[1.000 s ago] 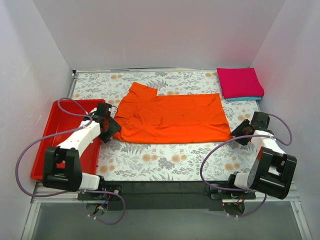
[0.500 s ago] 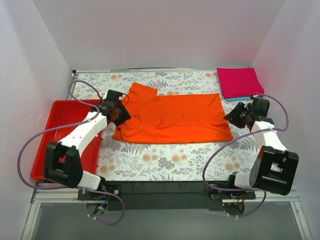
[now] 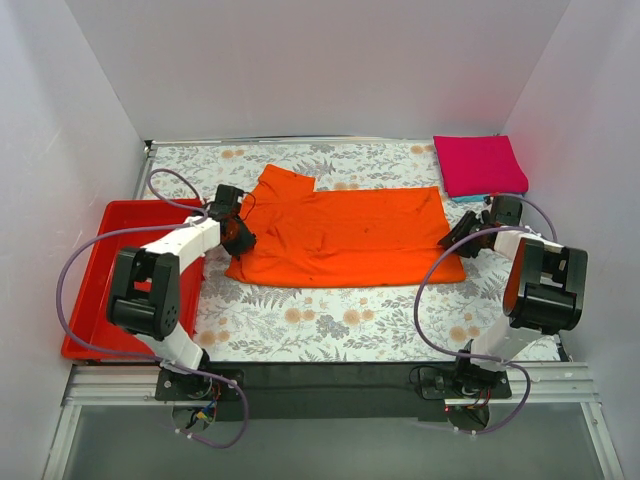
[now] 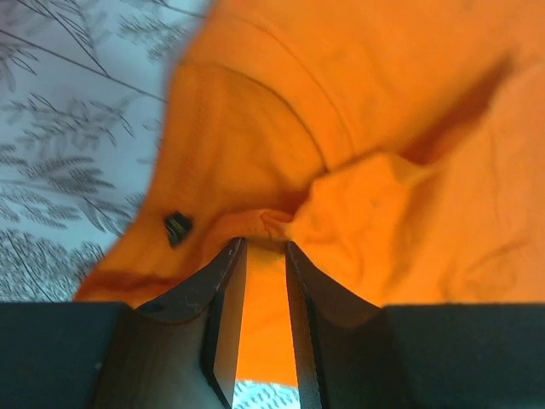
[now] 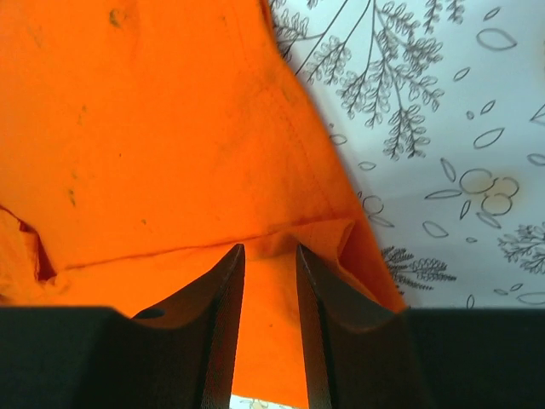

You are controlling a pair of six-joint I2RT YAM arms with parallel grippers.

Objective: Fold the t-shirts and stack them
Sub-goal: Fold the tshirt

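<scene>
The orange t-shirt (image 3: 345, 235) lies spread flat across the middle of the floral table, collar end to the left. My left gripper (image 3: 240, 236) is at its left edge, jaws nearly closed over a bunched fold of orange cloth, not gripping it yet (image 4: 264, 247). My right gripper (image 3: 455, 241) is at the shirt's right hem, jaws nearly closed on a raised fold of the hem (image 5: 270, 249). The magenta-pink t-shirt (image 3: 478, 165) lies folded at the back right on top of the teal t-shirt (image 3: 492, 197), of which only an edge shows.
A red plastic tray (image 3: 100, 290) sits at the left edge of the table beside the left arm. White walls enclose the back and both sides. Purple cables loop from both arms.
Both grippers moved inward from beside the shirt to its left and right edges, and only the right one now has cloth between its jaws. The shirt's outline has hardly shifted.
</scene>
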